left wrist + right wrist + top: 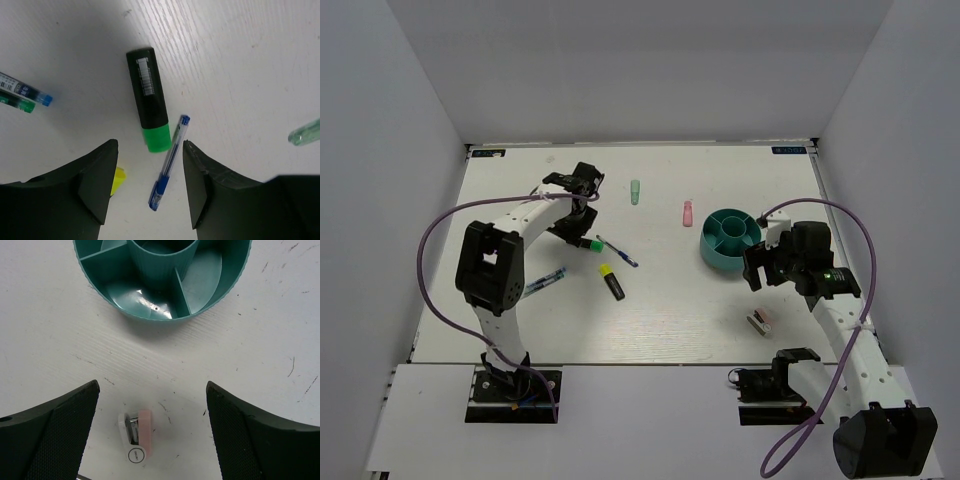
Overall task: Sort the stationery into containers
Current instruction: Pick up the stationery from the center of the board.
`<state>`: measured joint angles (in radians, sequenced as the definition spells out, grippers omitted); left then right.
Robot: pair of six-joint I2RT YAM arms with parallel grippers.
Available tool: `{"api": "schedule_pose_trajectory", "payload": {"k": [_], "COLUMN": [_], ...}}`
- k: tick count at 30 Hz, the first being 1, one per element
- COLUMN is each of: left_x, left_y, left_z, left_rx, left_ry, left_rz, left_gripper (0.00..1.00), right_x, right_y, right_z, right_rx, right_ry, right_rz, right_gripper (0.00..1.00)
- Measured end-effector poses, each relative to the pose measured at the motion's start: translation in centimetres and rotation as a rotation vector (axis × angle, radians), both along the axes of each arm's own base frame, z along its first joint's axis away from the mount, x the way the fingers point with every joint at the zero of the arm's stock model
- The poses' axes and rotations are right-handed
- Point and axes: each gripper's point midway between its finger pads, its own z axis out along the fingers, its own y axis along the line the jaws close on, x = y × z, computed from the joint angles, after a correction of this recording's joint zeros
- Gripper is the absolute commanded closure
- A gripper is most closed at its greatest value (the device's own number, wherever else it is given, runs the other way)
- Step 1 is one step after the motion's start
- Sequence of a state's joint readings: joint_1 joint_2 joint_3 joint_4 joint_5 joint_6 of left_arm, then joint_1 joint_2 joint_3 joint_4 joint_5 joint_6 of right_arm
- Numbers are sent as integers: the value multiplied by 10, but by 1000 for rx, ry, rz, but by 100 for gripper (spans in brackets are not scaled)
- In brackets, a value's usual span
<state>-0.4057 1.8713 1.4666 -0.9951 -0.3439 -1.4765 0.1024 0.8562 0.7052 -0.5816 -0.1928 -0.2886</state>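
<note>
Left wrist: left gripper (150, 157) hung, jaws apart, over green highlighter (146, 95); blue pen (169, 162) at its 4 o'clock could've been pinched too. Right gripper (152, 390) gaped.

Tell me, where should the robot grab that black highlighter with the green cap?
Probably mid-barrel on the black-green highlighter, from straight above, left gripper fingers spanning its narrow width. It lies flat, and the blue pen crowds its cap end.

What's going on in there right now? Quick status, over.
Left gripper open, over black-green highlighter. Right gripper open, between pink-white block and teal organiser. Visible compartments empty. Blue pen close beside highlighter.
</note>
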Motion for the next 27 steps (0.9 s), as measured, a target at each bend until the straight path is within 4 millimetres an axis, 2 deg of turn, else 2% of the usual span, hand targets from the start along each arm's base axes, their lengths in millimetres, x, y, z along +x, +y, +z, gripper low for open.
{"api": "schedule_pose_trajectory", "payload": {"k": [5, 12, 15, 24, 27], "left_x": [0, 5, 6, 21, 21], "left_y": [20, 45, 45, 39, 38], "left_z": [-15, -49, -59, -59, -59], "left_rx": [-5, -18, -33, -80, -85], "left_ry": [26, 97, 119, 116, 117], "left_rz": [98, 184, 195, 204, 211], "left_gripper": [38, 38, 38, 38, 42], "right_x": [1, 1, 1, 3, 3], "right_y": [-2, -5, -6, -10, -10], "right_z": [0, -1, -1, -6, -6], "right_rx": [-9, -22, -24, -42, -45], "right_ry": [-1, -2, -1, 15, 15], "right_rz": [-10, -22, -25, -40, -42], "right_gripper": [11, 11, 11, 11, 11]}}
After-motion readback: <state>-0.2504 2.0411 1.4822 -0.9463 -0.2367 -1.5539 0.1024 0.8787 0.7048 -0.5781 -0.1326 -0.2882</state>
